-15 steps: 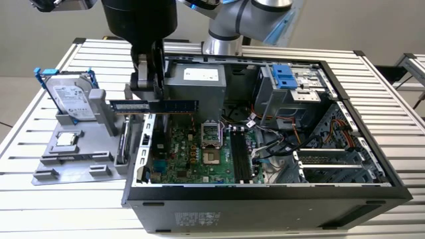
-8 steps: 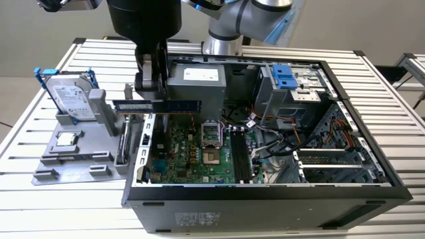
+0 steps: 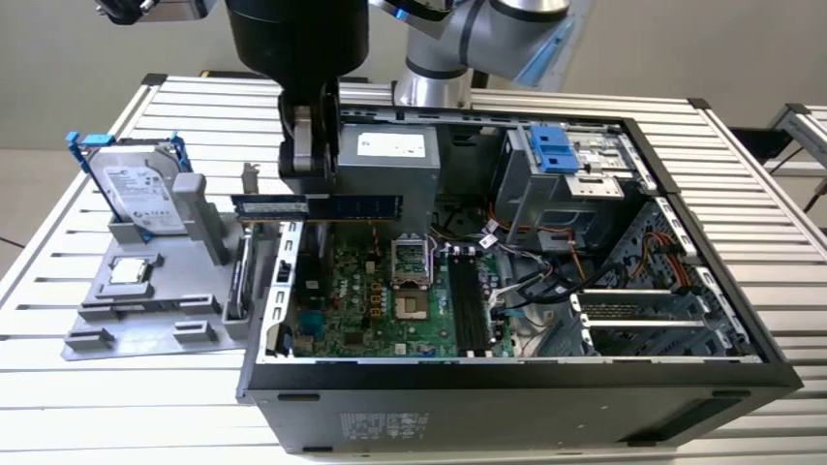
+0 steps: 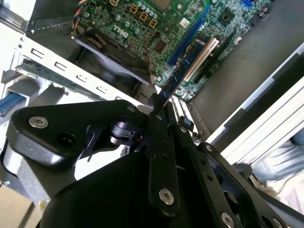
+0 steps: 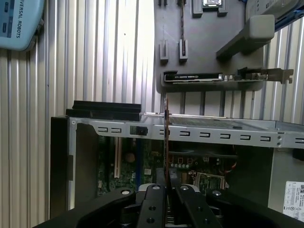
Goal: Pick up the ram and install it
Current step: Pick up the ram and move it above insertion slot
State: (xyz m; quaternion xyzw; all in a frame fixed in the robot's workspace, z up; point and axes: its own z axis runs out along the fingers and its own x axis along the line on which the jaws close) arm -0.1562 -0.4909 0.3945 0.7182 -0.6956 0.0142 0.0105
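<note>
- The computer case (image 3: 517, 373) lay open on top, and its green board (image 3: 375, 291) was bare.
- The ram (image 3: 349, 205) hung level in the air, over the case's edge on the exterior view's left, near a gray metal box (image 3: 387, 160).
- The gripper (image 3: 308, 189) pinched the ram near its middle, with the fingers (image 5: 153, 199) closed on it and both ends sticking out.
- The case sat on a ribbed silver table (image 3: 776, 213), beside a gray tray (image 3: 142, 310).

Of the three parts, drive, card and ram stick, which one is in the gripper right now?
The ram, the dark stick clamped in the gripper above the case wall. The hard drive and expansion card sit in the gray holder.
</note>
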